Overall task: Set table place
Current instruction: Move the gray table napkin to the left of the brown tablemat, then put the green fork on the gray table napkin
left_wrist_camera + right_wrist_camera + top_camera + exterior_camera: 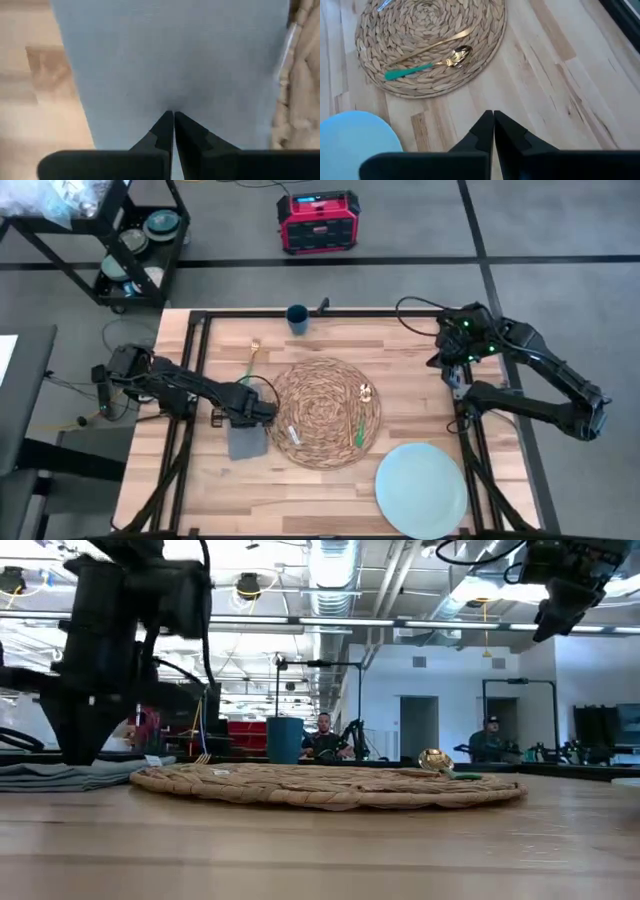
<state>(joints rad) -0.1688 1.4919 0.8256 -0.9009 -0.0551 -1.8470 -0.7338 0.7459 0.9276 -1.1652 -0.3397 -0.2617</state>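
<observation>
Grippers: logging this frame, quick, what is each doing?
Left gripper: fingers shut, empty, just over the grey napkin.
Right gripper: fingers shut, empty, above the table.

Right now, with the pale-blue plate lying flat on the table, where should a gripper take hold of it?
By the rim. The plate lies flat and apart from the placemat, so only its thin edge offers a pinch. Its side facing the right gripper looks open, so coming from there seems best.

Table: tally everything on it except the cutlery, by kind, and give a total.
mat: 1
plate: 1
napkin: 1, lying flat under the left gripper
cup: 1
Total: 4
</observation>
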